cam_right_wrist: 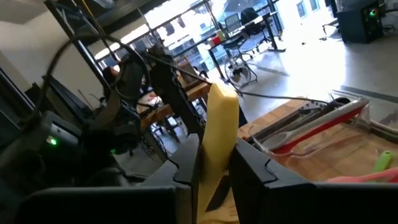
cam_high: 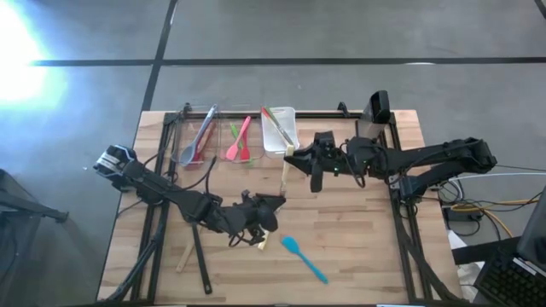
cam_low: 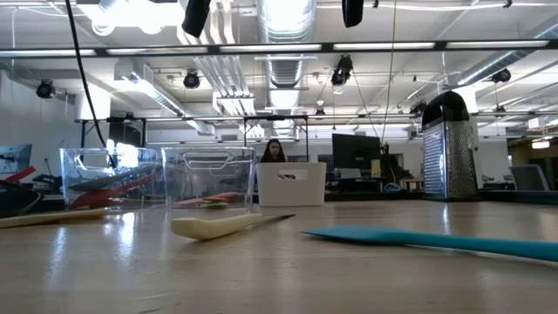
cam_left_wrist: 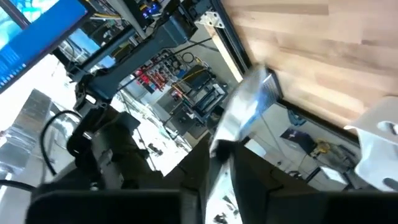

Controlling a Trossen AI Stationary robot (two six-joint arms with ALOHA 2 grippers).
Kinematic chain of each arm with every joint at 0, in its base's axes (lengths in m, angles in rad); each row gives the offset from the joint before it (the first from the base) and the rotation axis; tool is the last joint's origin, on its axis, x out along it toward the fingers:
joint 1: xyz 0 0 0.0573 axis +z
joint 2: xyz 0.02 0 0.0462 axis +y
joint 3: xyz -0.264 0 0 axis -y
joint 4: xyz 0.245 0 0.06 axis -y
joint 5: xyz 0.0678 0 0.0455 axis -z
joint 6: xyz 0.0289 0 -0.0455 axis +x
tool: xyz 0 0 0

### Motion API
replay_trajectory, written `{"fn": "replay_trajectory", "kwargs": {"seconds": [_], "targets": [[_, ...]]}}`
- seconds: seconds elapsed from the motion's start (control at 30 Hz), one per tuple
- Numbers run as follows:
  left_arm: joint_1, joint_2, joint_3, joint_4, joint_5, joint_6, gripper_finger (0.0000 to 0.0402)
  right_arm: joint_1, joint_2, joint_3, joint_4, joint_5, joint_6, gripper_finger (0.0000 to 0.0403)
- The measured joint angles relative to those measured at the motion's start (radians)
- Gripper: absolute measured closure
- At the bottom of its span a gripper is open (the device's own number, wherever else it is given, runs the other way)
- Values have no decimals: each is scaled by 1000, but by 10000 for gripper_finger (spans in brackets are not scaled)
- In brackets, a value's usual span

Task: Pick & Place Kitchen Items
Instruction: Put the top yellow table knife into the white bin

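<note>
Utensils lie on the wooden table: a flat teal silicone spatula nearest, its handle cut off in the low view. The left gripper pinches a shiny, blurred metal blade. Mid-table, the right gripper clamps the knife's smooth cream handle. Farthest, clear plastic bins hold red tongs.

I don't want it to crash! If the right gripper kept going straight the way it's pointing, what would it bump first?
Probably the middle clear plastic bin holding pink and green utensils. The right gripper, clamping a pale yellow knife handle, points that way, but may pass above it; height is unclear.
</note>
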Motion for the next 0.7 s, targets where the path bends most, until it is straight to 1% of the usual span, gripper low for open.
{"fn": "replay_trajectory", "kwargs": {"seconds": [0.1,0.23,0.4,0.47,0.57,0.63,0.7], "targets": [[-2,-2,3,15,21,-23,324,-2,0,-6,-27,25,-39,368],[-5,-7,4,17,26,-33,304,-9,0,-6,-54,49,-33,368],[-6,-10,3,17,-3,-93,288,-20,-3,-3,-87,42,-20,368],[-7,-11,3,15,-48,-147,284,-34,-5,-4,-89,46,-19,368],[-5,-18,3,-4,-158,-263,283,-62,-13,-3,-121,42,-11,368],[-2,-34,3,-53,-215,-367,282,-87,-13,-3,-143,29,-10,368],[-1,-65,3,-164,-221,-504,282,-120,-13,-3,-156,4,-9,368]]}}
